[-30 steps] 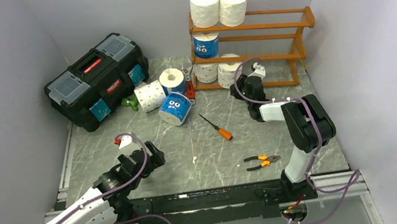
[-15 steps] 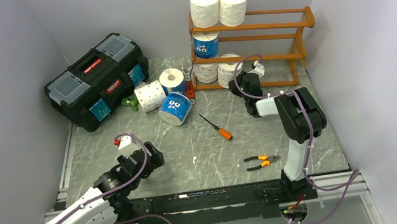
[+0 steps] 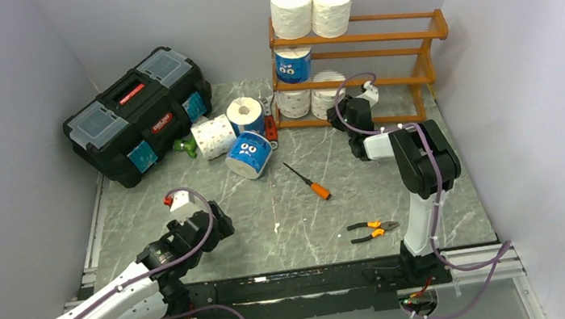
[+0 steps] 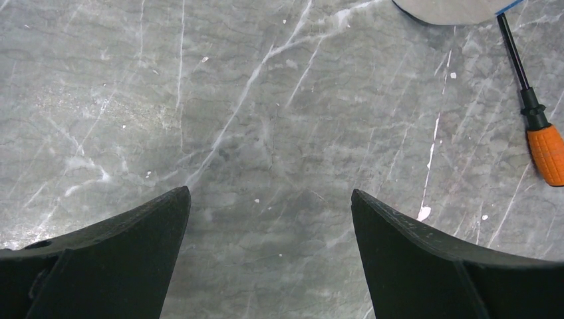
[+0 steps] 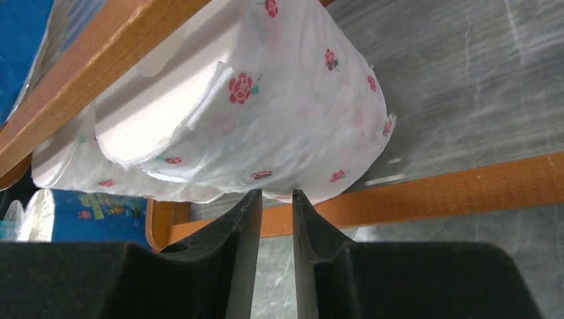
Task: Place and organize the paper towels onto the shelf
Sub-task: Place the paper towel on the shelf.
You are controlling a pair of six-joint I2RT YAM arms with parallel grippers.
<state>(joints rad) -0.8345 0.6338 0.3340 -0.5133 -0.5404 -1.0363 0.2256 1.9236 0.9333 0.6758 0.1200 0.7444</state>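
My marble table (image 3: pixel 269 210) carries black toolbox (image 3: pixel 137 115), wooden shelf (image 3: pixel 378 34), three loose paper towels (image 3: pixel 249 155), screwdriver (image 3: pixel 308 181), pliers (image 3: pixel 372 230). Shelf tiers: two top white rolls (image 3: pixel 311 8), one middle blue roll (image 3: pixel 294 65), two bottom white rolls (image 3: pixel 310 101).

The table (image 4: pixel 266 133) is smooth grey stone-look with white veins and a faint sheen. The shelf (image 5: pixel 432 189) is orange-brown wood, smooth and lightly varnished. The white paper towel roll (image 5: pixel 286 119) wears thin, crinkled clear film printed with red flowers. The left gripper (image 4: pixel 269 203) has fingers (image 4: pixel 100 266) of matt black, finely grained plastic. The screwdriver (image 4: pixel 544 149) handle is orange plastic, and the toolbox (image 3: pixel 135 112) is black plastic.
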